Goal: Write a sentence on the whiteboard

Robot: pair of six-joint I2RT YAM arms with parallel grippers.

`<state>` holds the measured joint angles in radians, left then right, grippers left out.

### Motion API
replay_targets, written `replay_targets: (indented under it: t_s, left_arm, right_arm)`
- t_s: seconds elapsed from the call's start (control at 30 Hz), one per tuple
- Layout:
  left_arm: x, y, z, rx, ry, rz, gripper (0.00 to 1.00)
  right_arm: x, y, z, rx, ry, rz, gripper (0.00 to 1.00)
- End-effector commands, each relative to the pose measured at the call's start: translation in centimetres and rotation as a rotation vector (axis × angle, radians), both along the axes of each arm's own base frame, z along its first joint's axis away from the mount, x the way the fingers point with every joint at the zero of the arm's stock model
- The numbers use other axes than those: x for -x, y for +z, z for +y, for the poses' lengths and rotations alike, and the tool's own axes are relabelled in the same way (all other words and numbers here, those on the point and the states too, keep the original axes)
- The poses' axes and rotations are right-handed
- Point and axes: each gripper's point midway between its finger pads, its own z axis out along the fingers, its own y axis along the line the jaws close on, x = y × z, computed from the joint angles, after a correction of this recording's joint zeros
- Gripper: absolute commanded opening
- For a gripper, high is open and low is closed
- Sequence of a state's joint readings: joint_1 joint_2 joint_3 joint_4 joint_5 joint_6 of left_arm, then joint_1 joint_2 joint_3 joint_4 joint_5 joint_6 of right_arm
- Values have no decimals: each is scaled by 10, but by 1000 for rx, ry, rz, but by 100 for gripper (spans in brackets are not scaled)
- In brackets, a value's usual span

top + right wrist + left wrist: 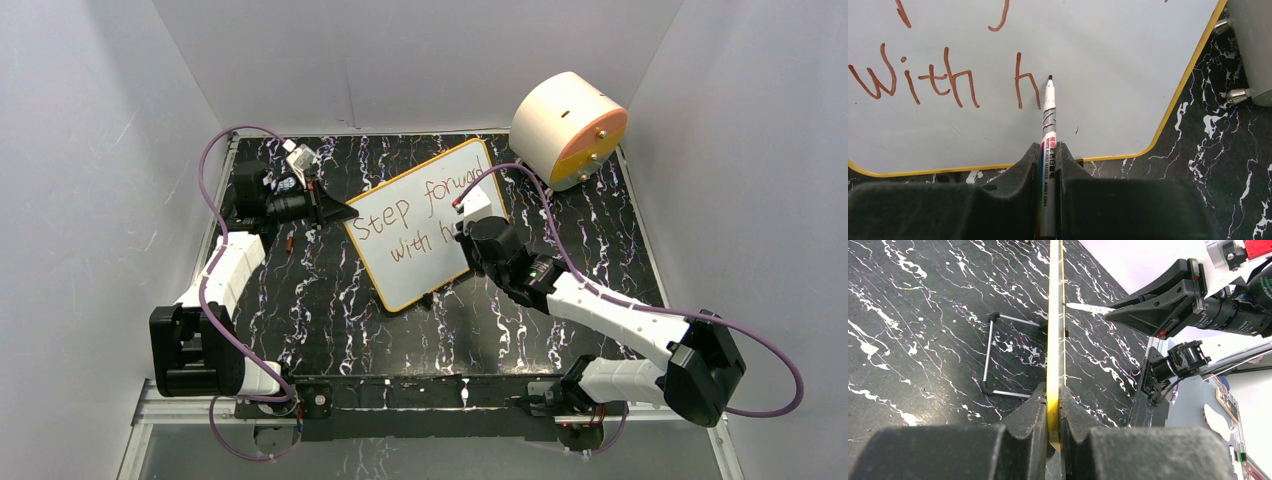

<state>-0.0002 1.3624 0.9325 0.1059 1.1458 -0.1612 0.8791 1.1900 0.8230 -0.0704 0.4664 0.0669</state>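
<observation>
Right now my right gripper (1049, 150) is clamped on the marker (1048, 131), whose long axis runs straight out from the jaws to the whiteboard (1118, 45). Its tip sits just right of the "h" that ends the sentence (943, 80) as it stands, "Step forward with h". Whether the tip presses the surface or hangs a hair off it I cannot tell.

The coming stroke, as I judge it, is the "o", so the move goes to the right along the second line, towards the yellow frame. Bare white lies that way, enough for the remaining letters if I keep them tight (the rounded corner cuts in lower down).

My left gripper (1053, 396) is closed on the board's left edge, the frame pinched between its jaws, bracing it; the right arm alone reaches the writing.

From above, the board stands propped at a slant above the black marbled table (330, 310), its long edge rising to the right towards the peach-and-orange drum (570, 128), which stands just beside the far corner. Plain white walls close in on three sides.
</observation>
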Motion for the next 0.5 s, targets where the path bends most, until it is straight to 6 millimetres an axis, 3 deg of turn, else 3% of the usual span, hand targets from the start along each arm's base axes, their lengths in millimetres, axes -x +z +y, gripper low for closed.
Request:
replay_targets:
  t_s: [0.0, 0.47]
  left_arm:
    - [9, -11, -8, -8, -48, 31, 0]
    - [9, -11, -8, -7, -50, 33, 0]
  right_arm:
    - [-9, 23, 13, -56, 16, -48, 0]
    - [9, -5, 4, -7, 45, 48, 0]
